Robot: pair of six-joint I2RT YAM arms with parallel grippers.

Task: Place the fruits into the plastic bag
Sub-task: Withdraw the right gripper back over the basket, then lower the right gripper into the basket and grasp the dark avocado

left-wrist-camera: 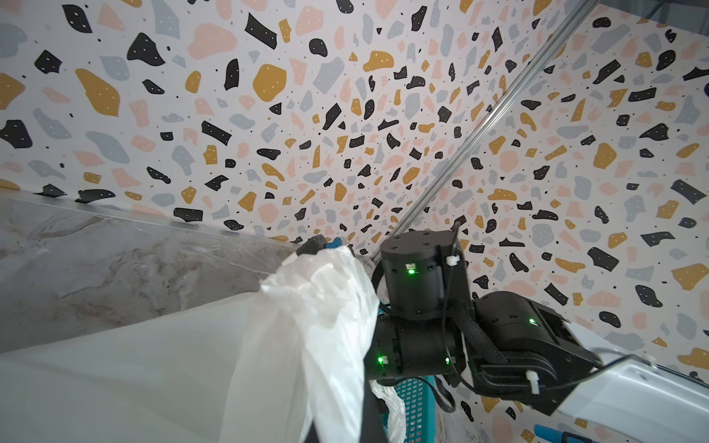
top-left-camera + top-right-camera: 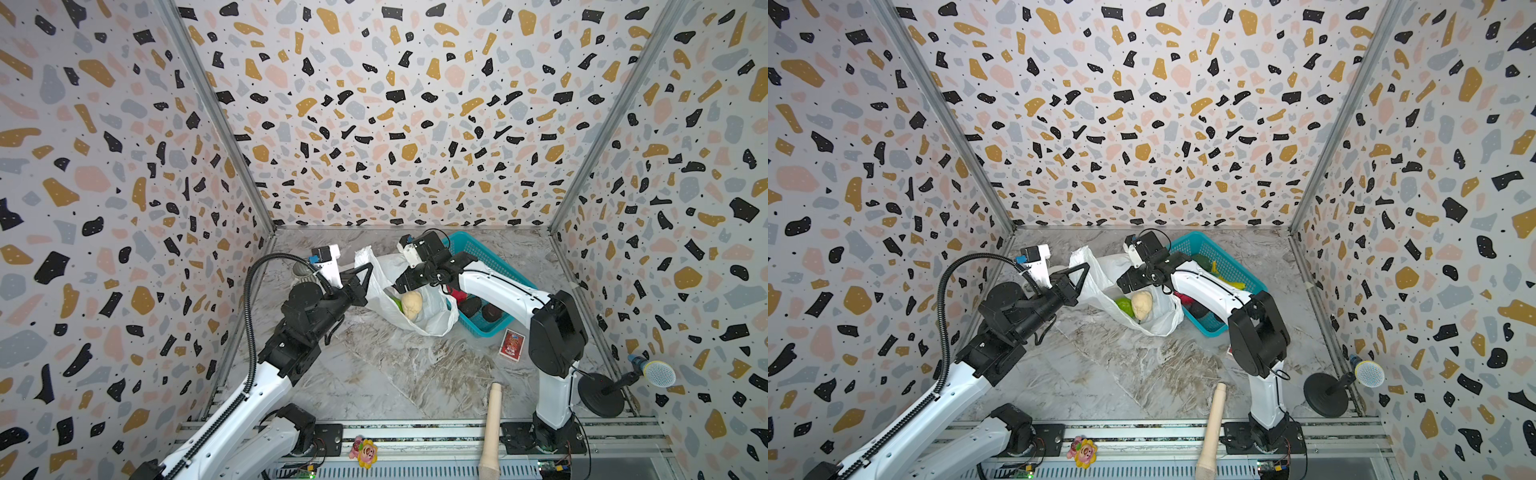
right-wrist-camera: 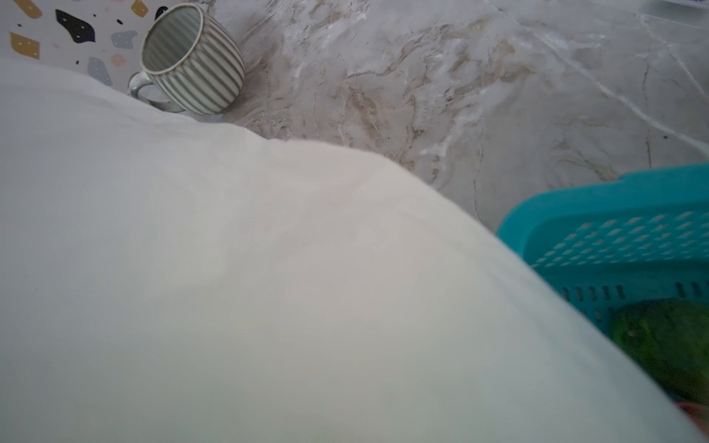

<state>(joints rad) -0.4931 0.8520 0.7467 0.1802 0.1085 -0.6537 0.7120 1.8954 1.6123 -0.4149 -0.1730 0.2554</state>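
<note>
Plastic bag (image 2: 432, 318) lies on the counter (image 2: 374, 374) between the arms, with its long axis running from the raised handle at far left to the closed end at near right, against the teal basket (image 2: 478, 249). Cream lumpy piece (image 2: 411, 304) and lime-green ball (image 2: 1123, 305) sit side by side inside. Left hand (image 2: 365, 268) is pinched shut on the handle. Right hand (image 2: 402, 284) is at the bag mouth; cannot tell if it is open or closed.

The plastic bag (image 2: 434, 322) is thin, crinkly, translucent film. The basket (image 2: 478, 249) is matt perforated plastic. The desk (image 2: 395, 374) has a glossy marble-patterned finish. The mug (image 3: 199, 65) looks ribbed glazed ceramic; the roller (image 2: 492, 424), smooth pale wood.
</note>
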